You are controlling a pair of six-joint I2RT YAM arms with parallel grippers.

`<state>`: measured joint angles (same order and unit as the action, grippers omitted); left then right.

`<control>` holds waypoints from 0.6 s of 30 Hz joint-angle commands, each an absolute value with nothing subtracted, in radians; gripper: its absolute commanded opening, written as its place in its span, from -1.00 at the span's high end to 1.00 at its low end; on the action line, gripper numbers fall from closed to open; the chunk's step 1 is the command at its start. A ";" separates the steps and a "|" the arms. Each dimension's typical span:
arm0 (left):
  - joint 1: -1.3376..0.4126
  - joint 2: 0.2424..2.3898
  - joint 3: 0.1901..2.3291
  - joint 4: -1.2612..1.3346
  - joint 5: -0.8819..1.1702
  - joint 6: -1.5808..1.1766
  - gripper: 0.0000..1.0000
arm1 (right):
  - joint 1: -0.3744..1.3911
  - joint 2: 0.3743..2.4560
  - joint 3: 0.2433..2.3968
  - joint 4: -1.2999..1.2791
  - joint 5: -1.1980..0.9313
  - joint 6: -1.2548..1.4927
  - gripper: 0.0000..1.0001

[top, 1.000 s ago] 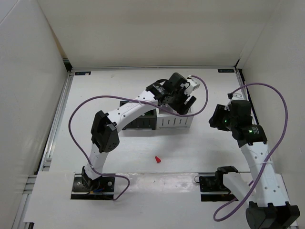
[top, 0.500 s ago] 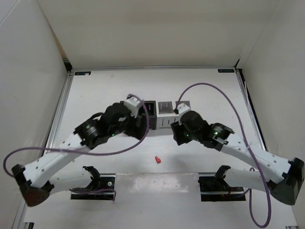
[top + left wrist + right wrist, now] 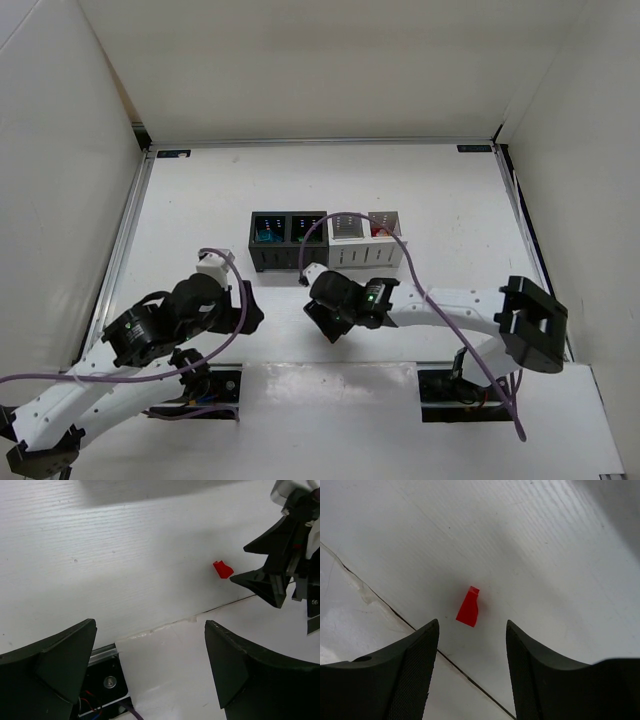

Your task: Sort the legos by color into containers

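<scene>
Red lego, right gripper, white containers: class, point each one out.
red lego [image 3: 468,607]: right wrist view, middle of brick.
right gripper [image 3: 237,562]: left wrist view, between fingertips.
white containers [image 3: 367,257]: top view, slotted front wall.

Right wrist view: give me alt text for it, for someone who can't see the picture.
A small red lego brick lies untouched on the white table, just ahead of the gap between the two black fingers of the open right tool. A thin dark seam crosses the table diagonally below the brick.

White tabletop [image 3: 440,185] inside plain white walls [image 3: 300,70], metal rail [image 3: 122,250] along its left edge, even light
</scene>
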<state>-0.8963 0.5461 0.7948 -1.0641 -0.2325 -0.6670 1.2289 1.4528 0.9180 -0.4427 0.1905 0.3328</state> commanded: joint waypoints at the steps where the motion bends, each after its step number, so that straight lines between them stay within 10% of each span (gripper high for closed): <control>1: -0.900 0.577 0.802 -1.091 -0.239 -0.697 -1.00 | 1.236 1.492 0.913 -0.345 0.176 0.367 -0.19; 13: -0.902 0.634 0.824 -1.075 -0.227 -0.663 -1.00 | 1.250 1.624 0.874 -0.278 0.183 0.400 -0.03; 18: -0.902 0.630 0.822 -1.078 -0.232 -0.675 -1.00 | 1.269 1.623 0.859 -0.293 0.212 0.417 0.49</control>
